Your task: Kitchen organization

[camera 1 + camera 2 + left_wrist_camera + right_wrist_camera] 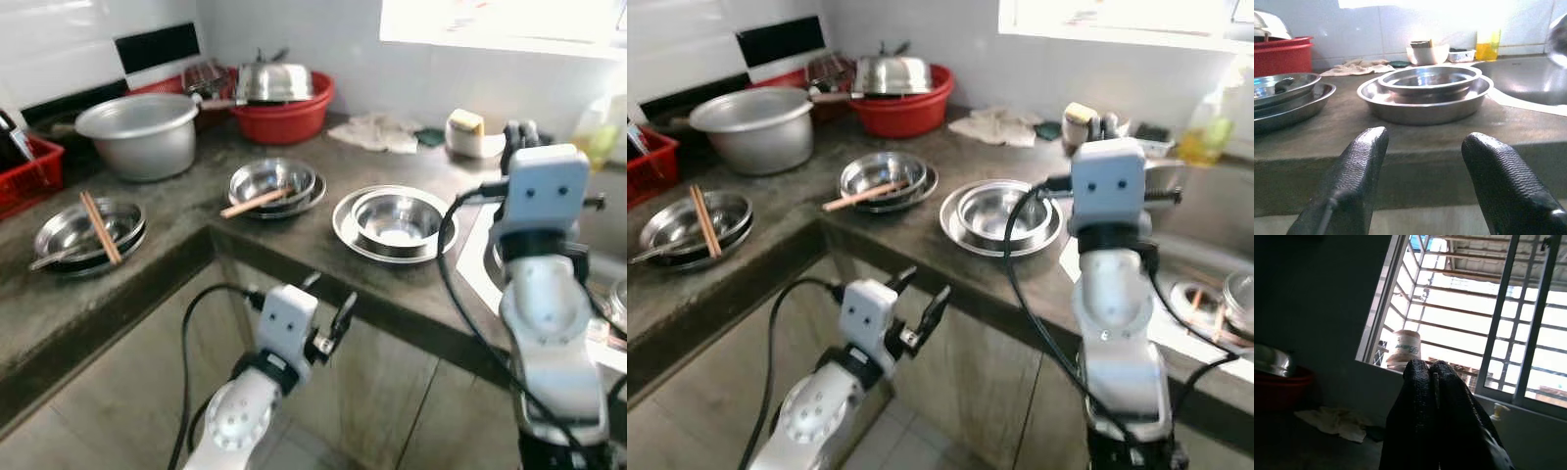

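Little looks sorted yet: steel bowls (pixel 397 223) and chopsticks (pixel 100 226) sit scattered on the counter (pixel 186 206), the left gripper (pixel 326 311) spread in front of its near edge, the right gripper (pixel 1435 396) pressed together and raised

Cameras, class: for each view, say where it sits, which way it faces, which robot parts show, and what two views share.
Eye views: head, looking down at the counter; both arms show.
Left wrist: in front of the counter edge, facing the nested bowls; open left gripper.
Right wrist: raised, facing the window; shut right gripper.
Shared: red basin, cloth.
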Robot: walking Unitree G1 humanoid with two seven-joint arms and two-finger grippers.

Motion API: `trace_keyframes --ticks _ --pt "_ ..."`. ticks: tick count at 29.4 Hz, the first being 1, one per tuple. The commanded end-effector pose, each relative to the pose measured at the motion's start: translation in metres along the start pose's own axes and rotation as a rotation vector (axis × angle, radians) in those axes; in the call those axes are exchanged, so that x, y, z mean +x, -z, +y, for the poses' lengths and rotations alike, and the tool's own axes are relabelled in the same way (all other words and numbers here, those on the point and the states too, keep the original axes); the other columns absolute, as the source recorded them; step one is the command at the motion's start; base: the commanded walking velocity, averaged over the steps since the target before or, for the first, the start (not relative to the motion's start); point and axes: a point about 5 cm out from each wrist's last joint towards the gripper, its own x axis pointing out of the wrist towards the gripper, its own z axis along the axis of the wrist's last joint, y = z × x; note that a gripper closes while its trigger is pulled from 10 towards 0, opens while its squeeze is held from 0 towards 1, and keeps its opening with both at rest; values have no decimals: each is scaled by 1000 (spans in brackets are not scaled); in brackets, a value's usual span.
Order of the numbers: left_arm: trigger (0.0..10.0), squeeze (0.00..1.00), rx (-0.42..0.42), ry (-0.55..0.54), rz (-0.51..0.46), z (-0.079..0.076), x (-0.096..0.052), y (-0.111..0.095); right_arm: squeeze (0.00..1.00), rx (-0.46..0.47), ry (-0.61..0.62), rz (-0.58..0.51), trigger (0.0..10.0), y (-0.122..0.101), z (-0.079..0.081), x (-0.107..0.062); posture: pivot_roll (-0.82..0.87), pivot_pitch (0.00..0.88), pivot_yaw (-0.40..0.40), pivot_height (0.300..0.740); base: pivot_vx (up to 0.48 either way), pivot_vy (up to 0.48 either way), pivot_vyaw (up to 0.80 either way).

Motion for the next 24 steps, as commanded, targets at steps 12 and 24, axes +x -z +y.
trace_keyframes --ticks 12,24 --pt "10000 0 33 29 -9 -3 4 0 0 -46 30 29 10000 -2 -6 -4 -61 1 28 740 0 -131 -779" --pt "10000 0 13 5 -4 0 6 1 0 -29 8 36 10000 -4 -1 -1 -54 11 26 740 115 -218 -777"
